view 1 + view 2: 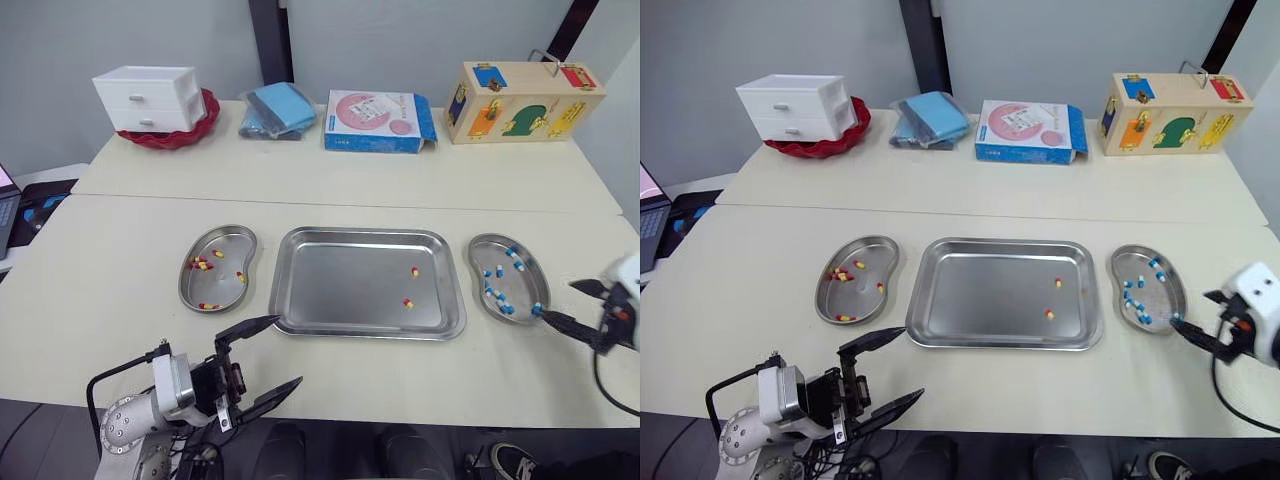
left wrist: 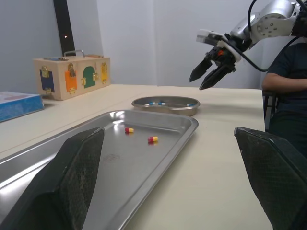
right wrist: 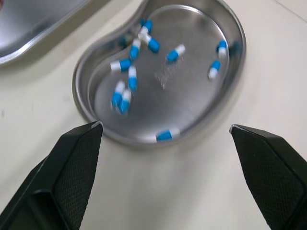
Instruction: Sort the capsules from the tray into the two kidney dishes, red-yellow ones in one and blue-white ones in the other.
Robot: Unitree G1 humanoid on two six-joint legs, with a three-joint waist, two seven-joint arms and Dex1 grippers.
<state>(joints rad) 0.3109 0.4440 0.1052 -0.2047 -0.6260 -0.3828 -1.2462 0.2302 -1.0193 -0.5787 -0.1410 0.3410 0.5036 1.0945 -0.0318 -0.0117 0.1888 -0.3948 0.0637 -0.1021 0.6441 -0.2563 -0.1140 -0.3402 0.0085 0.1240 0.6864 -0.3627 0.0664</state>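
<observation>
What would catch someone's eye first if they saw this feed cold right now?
The big steel tray in the middle is nearly bare, with just two red-yellow capsules near its right side. Flanking it, the left kidney dish holds more red-yellow ones and the right kidney dish holds blue-white capsules. Both grippers are open: the left gripper off the tray's near-left corner, the right gripper by the right dish's near edge.
</observation>
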